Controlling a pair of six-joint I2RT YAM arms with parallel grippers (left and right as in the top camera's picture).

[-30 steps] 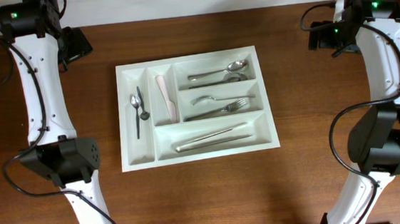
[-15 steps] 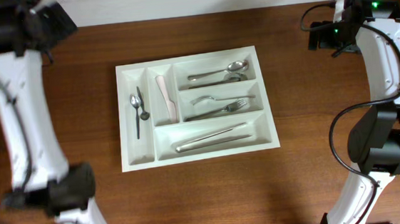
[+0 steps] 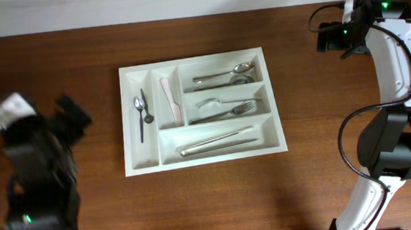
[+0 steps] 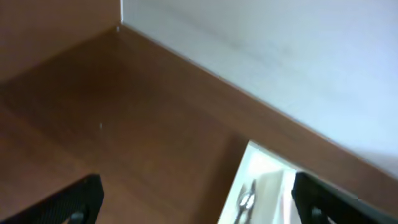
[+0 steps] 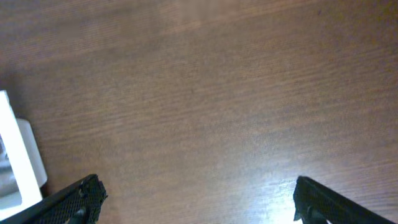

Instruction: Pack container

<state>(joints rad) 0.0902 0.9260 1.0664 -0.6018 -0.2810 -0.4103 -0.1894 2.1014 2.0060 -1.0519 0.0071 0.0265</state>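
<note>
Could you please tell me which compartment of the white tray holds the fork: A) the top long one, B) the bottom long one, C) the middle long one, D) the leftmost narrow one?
C: the fork lies, tines showing, in the middle long compartment of the container.

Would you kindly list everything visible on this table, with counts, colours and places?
container: one, white, table centre
small utensils: two, silver, leftmost upright compartment
pale utensil: one, beige, second upright compartment
spoons: seemingly two, silver, top long compartment
forks: two, silver, middle long compartment
long utensils: silver, count unclear, bottom long compartment
table: one, brown wood
left arm: blurred, left of container, jaws apart
right arm: white and black, far right, jaws apart
</note>
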